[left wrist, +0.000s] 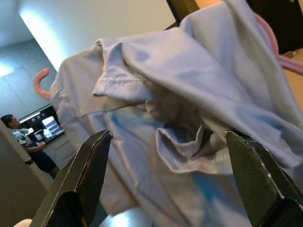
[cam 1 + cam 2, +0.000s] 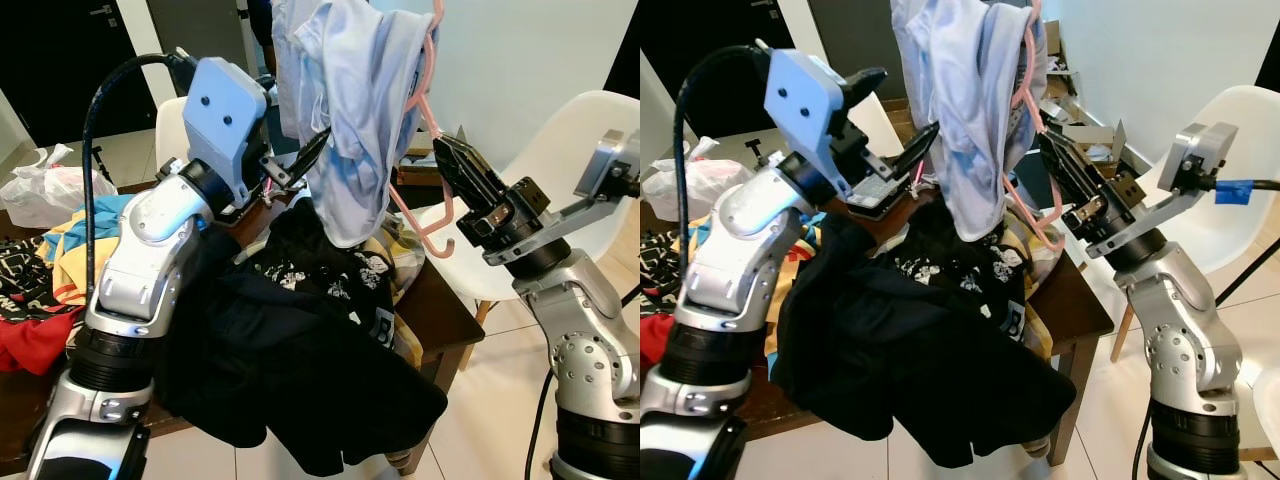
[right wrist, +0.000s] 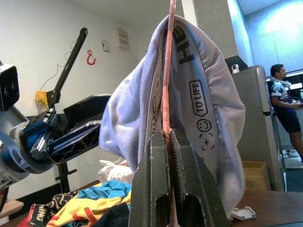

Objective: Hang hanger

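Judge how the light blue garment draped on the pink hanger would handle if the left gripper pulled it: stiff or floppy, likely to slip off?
Probably floppy: the light blue garment hangs in soft bunched folds. It is only draped over the pink hanger, so a tug could slide it off. The right gripper clamps the hanger alone; the left gripper is open beside the cloth.

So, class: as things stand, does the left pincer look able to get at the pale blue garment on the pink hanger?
Probably yes. The left pincer is open right beside the pale blue garment, nothing between them, while the right pincer grips the pink hanger.
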Robot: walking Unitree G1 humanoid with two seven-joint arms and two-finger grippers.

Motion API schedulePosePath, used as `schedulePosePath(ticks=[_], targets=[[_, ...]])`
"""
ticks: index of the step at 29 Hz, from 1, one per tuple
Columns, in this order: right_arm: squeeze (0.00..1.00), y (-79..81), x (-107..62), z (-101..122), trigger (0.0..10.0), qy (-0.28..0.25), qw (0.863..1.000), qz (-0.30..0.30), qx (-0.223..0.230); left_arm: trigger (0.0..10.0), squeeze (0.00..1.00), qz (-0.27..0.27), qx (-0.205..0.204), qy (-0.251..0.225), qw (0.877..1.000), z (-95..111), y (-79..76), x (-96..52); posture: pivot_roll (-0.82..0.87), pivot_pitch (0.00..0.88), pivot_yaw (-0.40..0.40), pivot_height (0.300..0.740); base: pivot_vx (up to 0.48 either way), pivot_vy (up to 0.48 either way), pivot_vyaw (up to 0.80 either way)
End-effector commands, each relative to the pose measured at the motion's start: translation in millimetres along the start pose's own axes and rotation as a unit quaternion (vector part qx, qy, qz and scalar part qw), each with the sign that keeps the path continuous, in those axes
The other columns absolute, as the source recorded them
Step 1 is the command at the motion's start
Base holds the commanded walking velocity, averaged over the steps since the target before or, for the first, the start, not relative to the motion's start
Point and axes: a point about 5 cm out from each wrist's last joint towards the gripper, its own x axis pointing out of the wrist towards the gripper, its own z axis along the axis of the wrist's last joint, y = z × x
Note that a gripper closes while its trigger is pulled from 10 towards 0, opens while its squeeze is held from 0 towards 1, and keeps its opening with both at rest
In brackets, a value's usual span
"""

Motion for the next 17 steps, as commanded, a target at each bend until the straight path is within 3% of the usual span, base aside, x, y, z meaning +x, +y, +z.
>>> schedulePosePath(ticks=[1, 2, 3, 6, 9, 17], targets=[[0.00, 7.0, 3.0, 1, 10.0, -0.008, 1.000, 0.020, 0.001, 10.0, 0.00, 0.023, -0.026, -0.023, 0.999, 9, 5.5, 3.6, -0.05, 0.000, 0.079, 0.710, 0.000, 0.000, 0.00], [0.00, 7.0, 3.0, 1, 10.0, -0.008, 1.000, 0.020, 0.001, 10.0, 0.00, 0.023, -0.026, -0.023, 0.999, 9, 5.5, 3.6, -0.05, 0.000, 0.079, 0.710, 0.000, 0.000, 0.00], [0.00, 6.7, 2.2, 0, 10.0, -0.005, 1.000, 0.018, 0.001, 10.0, 0.00, 0.045, -0.066, -0.049, 0.996, 18, 9.3, 9.6, -0.05, 0.000, 0.077, 0.710, 0.000, 0.000, 0.00], [0.00, 6.6, 2.1, 0, 10.0, -0.004, 1.000, 0.017, 0.000, 10.0, 0.00, 0.061, -0.097, -0.070, 0.991, 25, 12.0, 14.6, -0.05, 0.000, 0.078, 0.710, 0.000, 0.000, 0.00], [0.00, 7.3, 3.3, -1, 10.0, -0.006, 1.000, 0.018, 0.000, 10.0, 0.00, 0.096, -0.196, -0.097, 0.971, 30, 15.5, 23.3, -0.05, 0.000, 0.081, 0.710, 0.000, 0.000, 0.00], [0.00, 8.7, 2.3, 1, 10.0, -0.008, 1.000, 0.021, 0.000, 10.0, 0.00, 0.123, -0.240, -0.068, 0.960, 14, 14.4, 22.2, -0.05, 0.000, 0.084, 0.710, 0.000, 0.000, 0.00]])
